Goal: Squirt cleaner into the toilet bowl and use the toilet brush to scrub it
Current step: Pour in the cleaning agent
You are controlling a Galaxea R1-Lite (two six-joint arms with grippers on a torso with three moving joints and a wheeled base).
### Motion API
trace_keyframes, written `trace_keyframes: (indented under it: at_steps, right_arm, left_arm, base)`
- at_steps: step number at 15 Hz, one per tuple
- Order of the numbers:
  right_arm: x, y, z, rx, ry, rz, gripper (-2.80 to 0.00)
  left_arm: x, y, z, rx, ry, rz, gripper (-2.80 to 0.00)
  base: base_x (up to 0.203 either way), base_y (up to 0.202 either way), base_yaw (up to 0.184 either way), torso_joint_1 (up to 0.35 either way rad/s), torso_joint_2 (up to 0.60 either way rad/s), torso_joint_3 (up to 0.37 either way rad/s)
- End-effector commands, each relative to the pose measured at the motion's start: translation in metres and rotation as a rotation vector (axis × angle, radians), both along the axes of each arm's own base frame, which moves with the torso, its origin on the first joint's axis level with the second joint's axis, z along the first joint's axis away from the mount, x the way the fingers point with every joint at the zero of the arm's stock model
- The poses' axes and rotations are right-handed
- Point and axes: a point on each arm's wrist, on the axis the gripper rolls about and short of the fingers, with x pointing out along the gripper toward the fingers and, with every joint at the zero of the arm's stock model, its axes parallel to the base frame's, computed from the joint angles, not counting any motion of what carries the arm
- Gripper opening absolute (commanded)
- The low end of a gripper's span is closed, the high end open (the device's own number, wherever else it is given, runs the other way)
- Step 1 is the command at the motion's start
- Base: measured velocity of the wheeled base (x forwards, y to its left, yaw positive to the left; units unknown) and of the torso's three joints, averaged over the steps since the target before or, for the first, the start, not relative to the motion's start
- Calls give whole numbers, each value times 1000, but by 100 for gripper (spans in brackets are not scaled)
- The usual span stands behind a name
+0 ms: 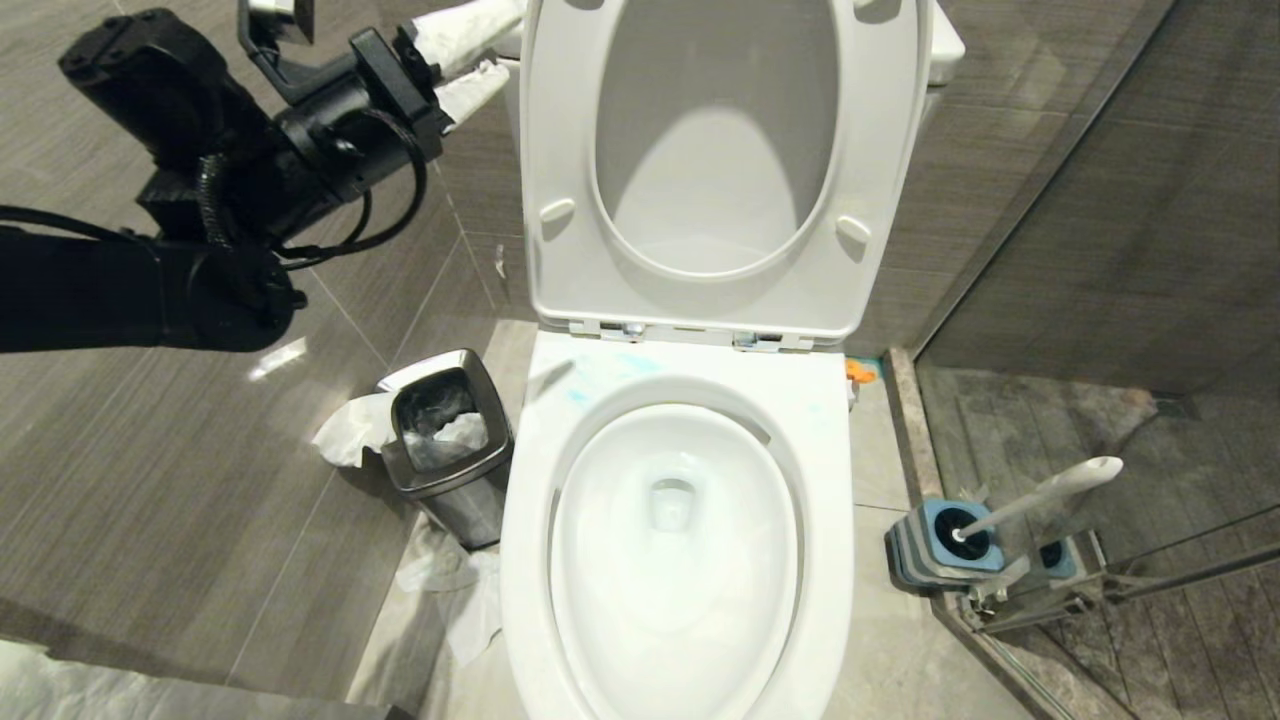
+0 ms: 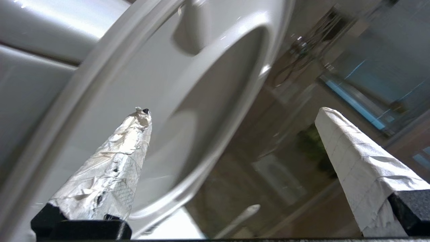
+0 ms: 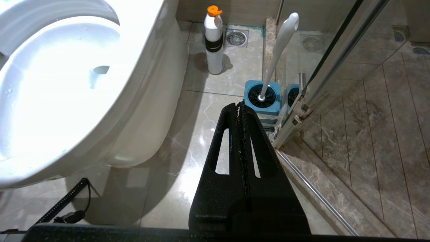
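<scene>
- Nearest the robot, the toilet bowl point(image 1: 676, 560) fills the lower middle of the head view, its oval basin holding pale water, with thin turquoise smears of the cleaner point(image 1: 600, 375) on the white ceramic just in front of the hinges.
- The right gripper point(image 3: 240, 107) hangs low over the floor beside the bowl, its black fingers pressed together with nothing between them; it points toward the brush holder and is apart from it.
- To the right of the bowl, the toilet brush point(image 1: 1040, 492) stands in its square blue-and-grey holder point(image 1: 945, 545) on the floor, the white handle leaning toward the glass shower door point(image 1: 1130, 250); nothing touches it.
- To the left of the bowl stands a small square steel bin point(image 1: 450, 450), with crumpled white paper point(image 1: 352, 430) beside it and more lying on the floor in front of it.
- Behind the holder, against the wall, a white bottle point(image 3: 214, 40) with an orange cap stands on the floor near a floor drain point(image 3: 236, 37).
- Farther back, the seat and lid point(image 1: 700, 170) are raised upright against the cistern.
- Farthest and highest, the left gripper point(image 2: 231, 134) is held up beside the left edge of the raised seat, its white-wrapped fingers point(image 1: 470, 60) spread wide and holding nothing.
</scene>
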Motion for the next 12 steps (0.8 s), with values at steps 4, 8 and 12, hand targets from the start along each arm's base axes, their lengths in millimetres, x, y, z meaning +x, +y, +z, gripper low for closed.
trace_keyframes:
  at_steps: [4,8,12]
  right_arm:
    - [0,0,0,0,0,0,-280]
    - [0,0,0,0,0,0,-280]
    - [0,0,0,0,1,0,-280]
  left_arm:
    - [-74,42,57,-86,71,-26,0]
    - [-104,54,70,-5,155,70,0]
    - [-111,49,63,206,31,202,0]
  base:
    - [0,0,0,0,0,0]
    - [0,0,0,0,0,0]
    - [0,0,0,0,0,0]
